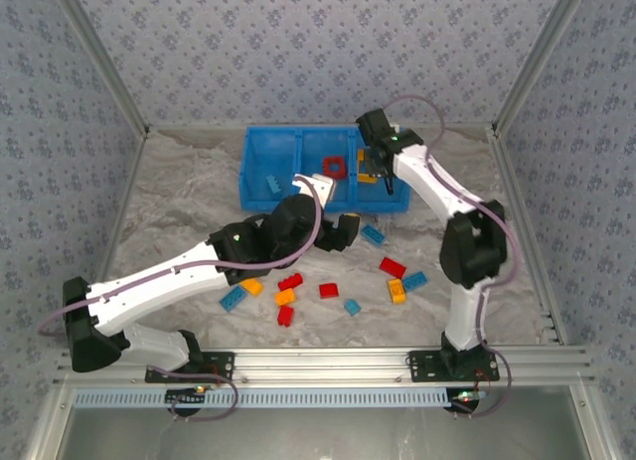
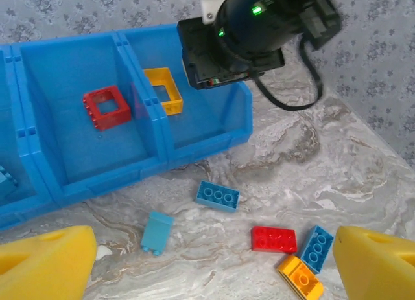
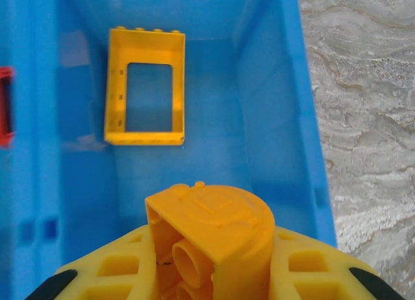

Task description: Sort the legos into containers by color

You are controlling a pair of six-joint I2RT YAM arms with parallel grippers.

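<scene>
Right wrist view: right gripper [image 3: 207, 269] is clamped on a yellow-orange round piece [image 3: 209, 225], which is pinched between the two yellow fingers [image 3: 110, 274] with its hollow underside toward the camera. Under and ahead of the fingers is the right-end compartment of the blue bin [image 3: 285, 99]. A yellow frame [image 3: 146, 86] lies flat on that compartment's floor, ahead of the held piece and slightly to its left.

Top external view: right gripper [image 1: 382, 178] hangs over the bin's right compartment. A red frame [image 1: 334, 166] sits in the middle compartment, just left of the gripper. One boxed blue brick [image 1: 270, 185] sits in the left compartment. Left gripper [image 1: 348, 230] is near the bin's front wall, outside it.

Left wrist view: left gripper [image 2: 211, 264] has its jaws spread wide, with nothing held. Loose on the table between and ahead of its fingers:
- pale blue brick [image 2: 156, 232], toward the left finger
- blue brick [image 2: 218, 195], farther ahead, near the bin wall
- red brick [image 2: 273, 239], toward the right finger
- second blue brick [image 2: 316, 248] and orange brick [image 2: 300, 276], touching, just beside the right finger
</scene>
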